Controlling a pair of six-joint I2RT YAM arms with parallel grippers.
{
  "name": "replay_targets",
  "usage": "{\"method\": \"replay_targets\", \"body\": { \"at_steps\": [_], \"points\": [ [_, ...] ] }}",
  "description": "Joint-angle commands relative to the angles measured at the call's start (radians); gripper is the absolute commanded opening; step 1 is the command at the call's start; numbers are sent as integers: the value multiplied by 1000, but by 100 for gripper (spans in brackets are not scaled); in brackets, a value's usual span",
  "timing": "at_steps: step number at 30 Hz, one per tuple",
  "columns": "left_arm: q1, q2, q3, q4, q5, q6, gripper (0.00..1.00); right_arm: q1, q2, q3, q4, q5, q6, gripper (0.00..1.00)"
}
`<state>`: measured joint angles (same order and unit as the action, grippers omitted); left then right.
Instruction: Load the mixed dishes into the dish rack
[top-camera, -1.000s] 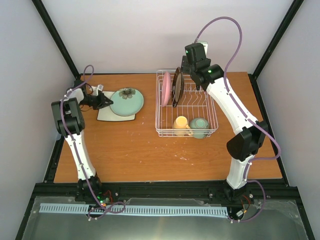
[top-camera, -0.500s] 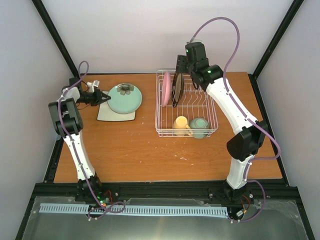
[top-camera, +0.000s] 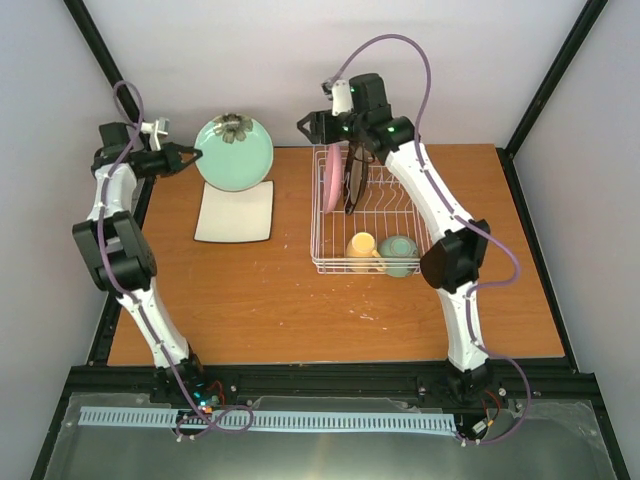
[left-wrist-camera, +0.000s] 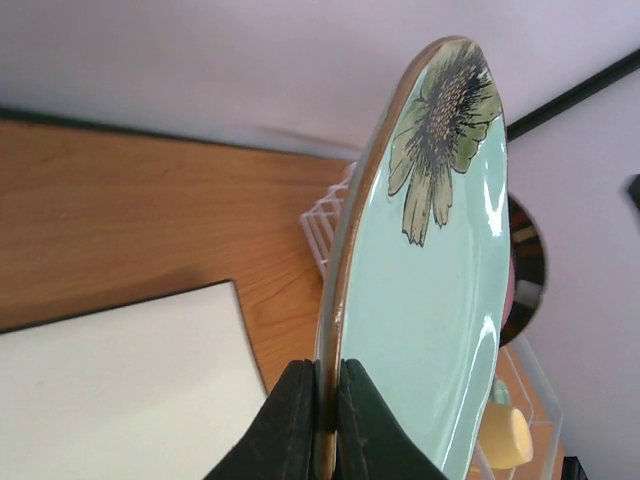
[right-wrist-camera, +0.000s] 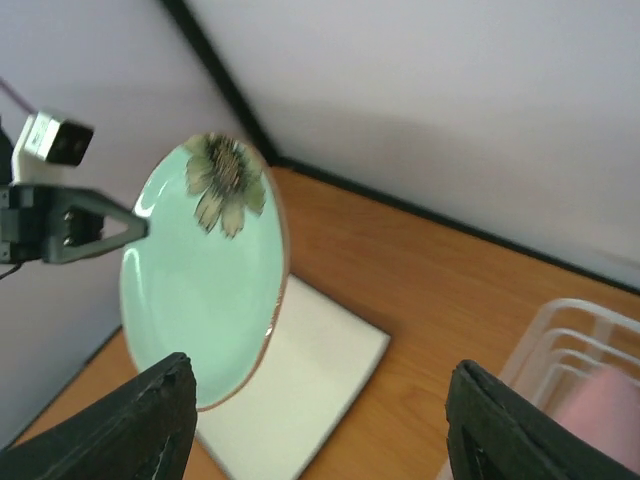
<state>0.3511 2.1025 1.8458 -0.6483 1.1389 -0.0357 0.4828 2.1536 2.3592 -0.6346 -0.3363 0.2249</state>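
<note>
My left gripper (top-camera: 196, 153) is shut on the rim of the mint-green plate (top-camera: 235, 155) and holds it upright above the square off-white plate (top-camera: 235, 212). In the left wrist view my left gripper (left-wrist-camera: 328, 368) pinches the plate's (left-wrist-camera: 440, 260) brown edge. My right gripper (top-camera: 310, 125) is open and empty, above the dish rack's (top-camera: 420, 215) far left corner and facing the lifted plate (right-wrist-camera: 200, 290). The pink plate (top-camera: 332, 178) and the black-rimmed plate (top-camera: 352, 175) stand in the prongs. The yellow mug (top-camera: 361, 246) and the pale-green bowl (top-camera: 400, 252) sit at the rack's near end.
The square plate lies flat on the wooden table (top-camera: 300, 300) at the back left, near the black frame post (top-camera: 120, 80). In the right wrist view the square plate (right-wrist-camera: 310, 390) lies under the lifted plate, and the rack's corner (right-wrist-camera: 580, 340) shows at right.
My left gripper lifted the mint-green plate off the square plate and tipped it upright toward the back. My right arm swung left, away from the black-rimmed plate in the rack.
</note>
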Motion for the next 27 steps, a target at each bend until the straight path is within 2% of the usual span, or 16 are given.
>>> {"method": "replay_targets", "body": {
  "at_steps": [1,7,12,21,27],
  "points": [
    [-4,-225,-110,279,126,-189,1,-4,123,172,-144,-340,-5,67],
    [-27,-334,-168,248,122,-193,1,-4,142,112,-79,-486,48,69],
    [-56,-364,-187,202,93,-163,1,-6,158,83,42,-676,146,68],
    [-93,-363,-156,187,74,-165,1,-3,177,81,75,-766,179,66],
    [-146,-346,-132,235,93,-214,1,2,194,81,122,-790,215,59]
  ]
}}
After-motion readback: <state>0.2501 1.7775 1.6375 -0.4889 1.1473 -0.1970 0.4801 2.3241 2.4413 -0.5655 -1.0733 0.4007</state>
